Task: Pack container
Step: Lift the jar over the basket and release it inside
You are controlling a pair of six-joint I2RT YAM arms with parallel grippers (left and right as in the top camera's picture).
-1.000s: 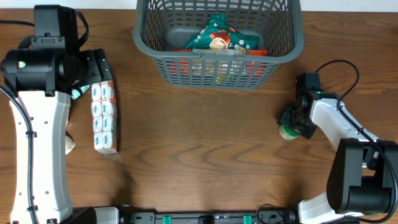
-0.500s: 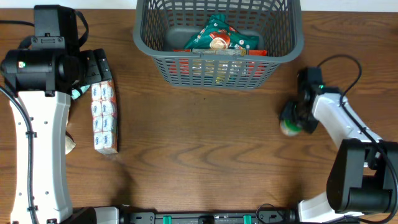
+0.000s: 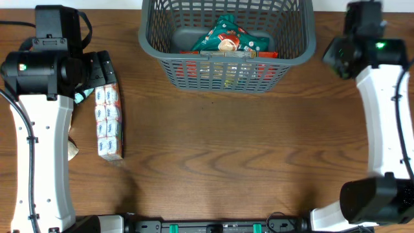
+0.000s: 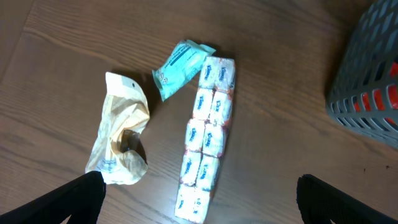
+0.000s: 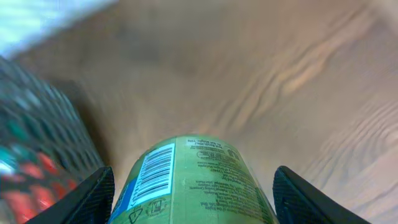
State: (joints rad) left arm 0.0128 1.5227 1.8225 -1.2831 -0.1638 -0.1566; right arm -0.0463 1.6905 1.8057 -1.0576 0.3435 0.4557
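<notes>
Wood tabletop [image 3: 213, 149]; container [image 3: 194, 74] sits mid far edge and already holds a green snack bag [image 3: 229, 35] and red packs [image 3: 187, 52]. Step in hand, by my read: you're carrying one more item in. Right gripper [image 5: 194, 202] is clamped on a green can [image 5: 186, 165], with the arm up by the far right corner, just beside the container's right rim. Next move calls for swinging left over the rim, lowering inside, then letting go; mind the can doesn't clip the rim. Left gripper [image 4: 200, 198] hangs spread wide, holding nothing, near the left edge over a tissue strip [image 4: 208, 130], teal packet [image 4: 180, 59] and cream bag [image 4: 121, 140]. Only the right wrist view shows the can; overhead hides it under the arm. Only the left wrist view shows the cream bag whole; overhead mostly covers it.
</notes>
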